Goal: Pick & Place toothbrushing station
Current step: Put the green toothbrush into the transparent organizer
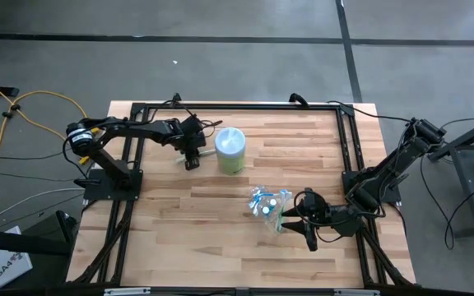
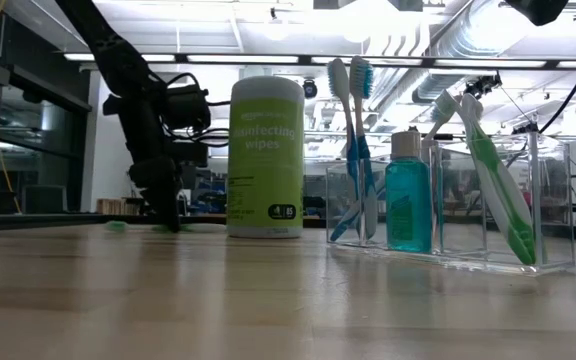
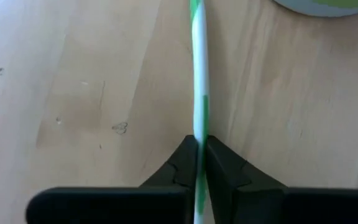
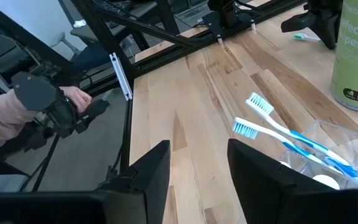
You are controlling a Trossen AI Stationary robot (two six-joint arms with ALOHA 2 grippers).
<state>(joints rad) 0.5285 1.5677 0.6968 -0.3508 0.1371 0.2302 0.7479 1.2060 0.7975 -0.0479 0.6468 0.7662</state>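
Left tool [image 3: 199, 163] is clamped on the green-white toothbrush [image 3: 197, 74], which lies flat on the tabletop [image 3: 92, 81] between its fingers, beside the wipes canister [image 1: 230, 150].

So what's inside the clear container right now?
The clear container holds two blue-white toothbrushes, two small bottles with white caps and a green-white toothbrush, all standing or leaning upright. Whether anything small lies on its floor cannot be seen.
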